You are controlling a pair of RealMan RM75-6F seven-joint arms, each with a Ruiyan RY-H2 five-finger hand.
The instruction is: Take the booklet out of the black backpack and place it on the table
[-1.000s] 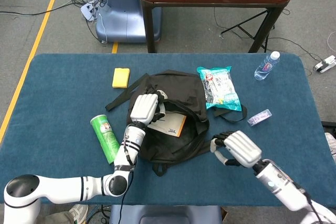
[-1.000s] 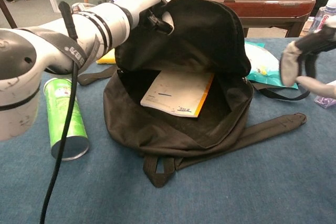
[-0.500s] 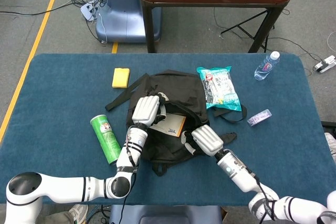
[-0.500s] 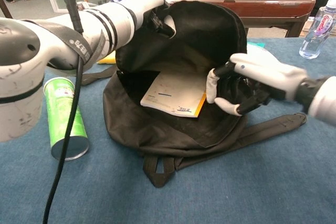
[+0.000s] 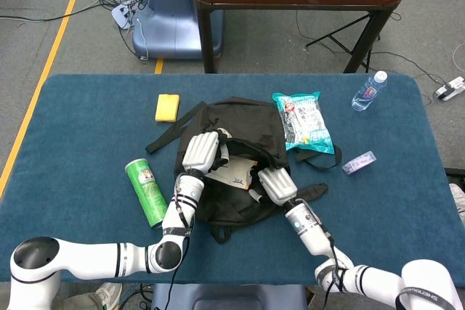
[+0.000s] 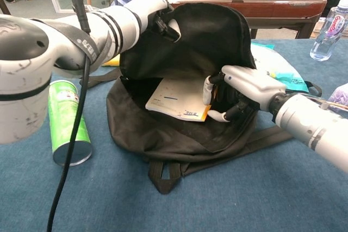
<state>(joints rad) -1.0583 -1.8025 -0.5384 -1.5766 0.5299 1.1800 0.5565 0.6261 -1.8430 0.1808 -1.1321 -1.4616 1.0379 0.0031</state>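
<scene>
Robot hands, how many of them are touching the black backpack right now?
2. The left robot hand grips the raised flap of the black backpack, holding it open. The right robot hand reaches into the opening at the booklet's edge; whether it grips the booklet is unclear.

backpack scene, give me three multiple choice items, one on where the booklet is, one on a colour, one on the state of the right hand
1. Where is the booklet?
A. inside the open black backpack
B. flat on the table
C. under the snack bag

2. What colour is the can lying beside the backpack?
A. red
B. green
C. white

3. What is the right hand doing?
A. lifting the water bottle
B. resting far from the backpack
C. reaching into the backpack at the booklet's edge

Answers: 1 A, the chest view shows it within the bag's opening. 2 B, its body is green. 3 C, the fingers sit at the booklet's orange edge; a grip cannot be confirmed.
</scene>
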